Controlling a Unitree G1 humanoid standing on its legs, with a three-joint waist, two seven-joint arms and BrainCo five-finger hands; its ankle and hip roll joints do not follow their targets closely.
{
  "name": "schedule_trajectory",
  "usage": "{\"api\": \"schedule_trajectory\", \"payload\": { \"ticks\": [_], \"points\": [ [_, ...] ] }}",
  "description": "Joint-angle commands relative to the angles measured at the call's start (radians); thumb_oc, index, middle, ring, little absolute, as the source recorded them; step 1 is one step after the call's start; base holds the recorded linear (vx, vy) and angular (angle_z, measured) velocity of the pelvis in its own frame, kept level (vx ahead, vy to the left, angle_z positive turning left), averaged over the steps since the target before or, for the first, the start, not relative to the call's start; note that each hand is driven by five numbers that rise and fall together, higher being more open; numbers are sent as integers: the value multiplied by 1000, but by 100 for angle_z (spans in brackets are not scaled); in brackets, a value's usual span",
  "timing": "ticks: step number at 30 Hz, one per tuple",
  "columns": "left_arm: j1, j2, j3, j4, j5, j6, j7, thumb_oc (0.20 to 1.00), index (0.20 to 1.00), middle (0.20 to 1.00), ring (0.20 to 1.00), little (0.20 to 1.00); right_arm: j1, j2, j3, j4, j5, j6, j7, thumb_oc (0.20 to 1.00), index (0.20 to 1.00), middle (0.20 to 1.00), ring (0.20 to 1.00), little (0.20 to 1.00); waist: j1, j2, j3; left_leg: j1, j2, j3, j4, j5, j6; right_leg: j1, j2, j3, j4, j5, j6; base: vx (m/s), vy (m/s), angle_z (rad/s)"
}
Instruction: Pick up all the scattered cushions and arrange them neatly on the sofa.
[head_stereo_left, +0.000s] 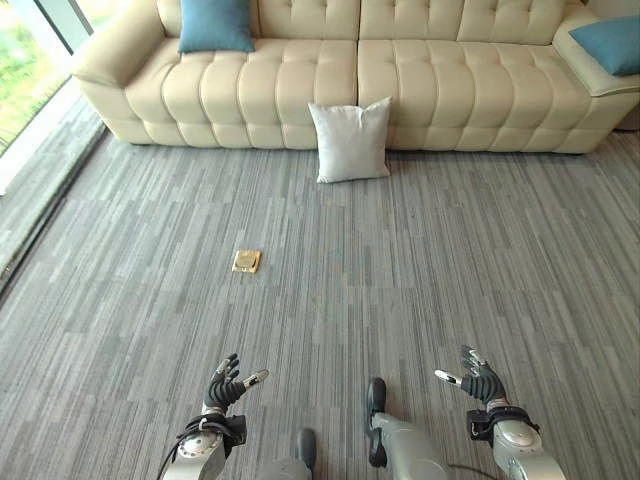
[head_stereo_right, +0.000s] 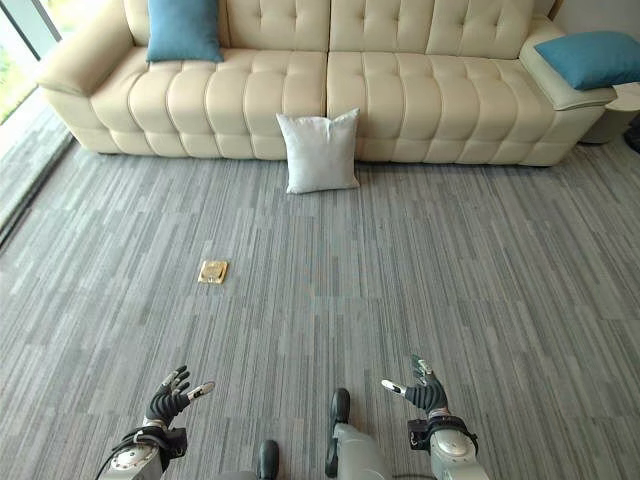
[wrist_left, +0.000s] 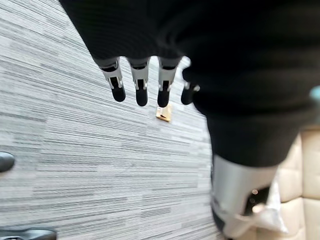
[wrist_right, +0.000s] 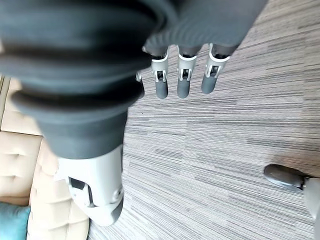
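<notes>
- Left hand (head_stereo_left: 228, 386) and right hand (head_stereo_left: 478, 378): well above the grey carpet (head_stereo_left: 450, 260), fingers spread, holding nothing.
- Brass floor plate (head_stereo_left: 246, 261): set in the carpet, ahead of the left hand.
- White cushion (head_stereo_left: 350, 140): on the carpet, leaning against the cream sofa (head_stereo_left: 400, 80) front.
- 2 blue cushions: 1 (head_stereo_left: 215, 24) on the sofa's left seat, 1 (head_stereo_left: 612, 42) at its right end.

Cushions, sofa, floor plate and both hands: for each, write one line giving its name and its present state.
White cushion: upright on the floor, leaning against the sofa front.
Blue cushion: on the sofa's left seat.
Second blue cushion: on the right armrest.
Sofa: middle seats bare.
Brass floor plate: closed.
Left hand: open, holding nothing.
Right hand: open, holding nothing.
</notes>
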Motion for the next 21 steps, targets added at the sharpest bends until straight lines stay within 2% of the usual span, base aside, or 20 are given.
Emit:
{"api": "schedule_trajectory", "payload": {
  "ticks": [1, 2, 3, 4, 6, 7, 9, 10, 11, 12, 16, 18, 21],
  "points": [
    [-63, 23, 15, -49, -18, -38, -4, 1000, 1000, 1000, 1000, 1000, -34, -25, -30, -57, 29, -53, -7, 1000, 1000, 1000, 1000, 1000, -10, -11, 32, 0, -45, 44, 284, -41, -42, 86, 3, 41, 0, -144, -13, 112, -84, 2],
    [-63, 23, 15, -49, -18, -38, -4, 1000, 1000, 1000, 1000, 1000, -34, -25, -30, -57, 29, -54, -7, 1000, 1000, 1000, 1000, 1000, -11, -11, 32, -4, -44, 42, 290, -44, -42, 86, 3, 40, -1, -143, -13, 222, -138, -1],
    [-65, 24, 17, -51, -24, -36, -9, 1000, 1000, 1000, 1000, 1000, -35, -32, -29, -54, 27, -50, -3, 1000, 1000, 1000, 1000, 1000, 5, -23, 43, -64, -42, 50, 377, -17, -42, 126, -4, 43, -19, -161, -27, 177, -76, -13],
    [-65, 23, 18, -49, -23, -36, -9, 1000, 1000, 1000, 1000, 1000, -37, -35, -30, -51, 28, -48, -3, 1000, 1000, 1000, 1000, 1000, 12, -31, 45, -98, -38, 60, 383, -22, -35, 146, -10, 41, -32, -168, -29, 249, -81, -6],
    [-63, 23, 20, -46, -20, -34, -10, 1000, 1000, 1000, 1000, 1000, -38, -36, -31, -50, 30, -46, -3, 1000, 1000, 1000, 1000, 1000, 19, -38, 46, -120, -39, 73, 371, -38, -25, 167, -14, 45, -46, -172, -27, 186, -9, 1],
    [-57, 26, 19, -40, -17, -28, -11, 1000, 1000, 1000, 1000, 1000, -40, -40, -32, -48, 32, -44, -1, 1000, 1000, 1000, 1000, 1000, 32, -56, 47, -161, -47, 82, 309, -80, -6, 196, -28, 54, -63, -182, -16, 233, 26, -5],
    [-53, 27, 18, -40, -16, -25, -10, 1000, 1000, 1000, 1000, 1000, -41, -42, -32, -47, 34, -44, -1, 1000, 1000, 1000, 1000, 1000, 38, -60, 47, -176, -45, 80, 268, -75, -6, 211, -32, 57, -70, -186, -11, 196, 34, -11],
    [-47, 27, 18, -38, -16, -21, -8, 1000, 1000, 1000, 1000, 1000, -42, -44, -31, -46, 34, -43, -1, 1000, 1000, 1000, 1000, 1000, 45, -56, 47, -196, -38, 71, 208, -39, -12, 226, -30, 61, -78, -194, -8, 272, 99, -14],
    [-44, 26, 14, -38, -12, -14, -4, 1000, 1000, 1000, 1000, 1000, -42, -46, -26, -45, 30, -40, -6, 1000, 1000, 1000, 1000, 1000, 61, -45, 49, -255, -14, 49, 104, 64, -25, 263, -17, 69, -87, -218, -7, 349, 131, -8],
    [-46, 28, 13, -36, -8, -14, -1, 1000, 1000, 1000, 1000, 1000, -44, -46, -26, -41, 29, -38, -11, 1000, 1000, 1000, 1000, 1000, 67, -43, 51, -280, -8, 50, 61, 88, -31, 282, -16, 70, -90, -229, -6, 272, 102, -1],
    [-48, 30, 7, -35, 0, -16, 1, 1000, 1000, 1000, 1000, 1000, -48, -45, -25, -30, 27, -36, -21, 1000, 1000, 1000, 1000, 1000, 77, -46, 54, -314, -12, 61, -2, 116, -37, 318, -17, 82, -96, -249, -1, 231, 124, -3],
    [-20, 24, 19, -43, 5, -15, -8, 1000, 1000, 1000, 1000, 1000, -45, -36, -20, -33, 11, -32, -8, 1000, 1000, 1000, 1000, 1000, 89, -43, 24, -280, -22, 57, -8, 140, -26, 344, -34, 116, -80, -249, 18, 403, 309, -36],
    [-9, 30, 19, -37, 8, -14, -16, 1000, 1000, 1000, 1000, 1000, -40, -26, -17, -39, 2, -27, 5, 1000, 1000, 1000, 1000, 1000, 93, -56, 8, -271, -38, 61, 25, 112, -10, 340, -60, 133, -48, -247, 34, 284, 230, -56]
  ]
}}
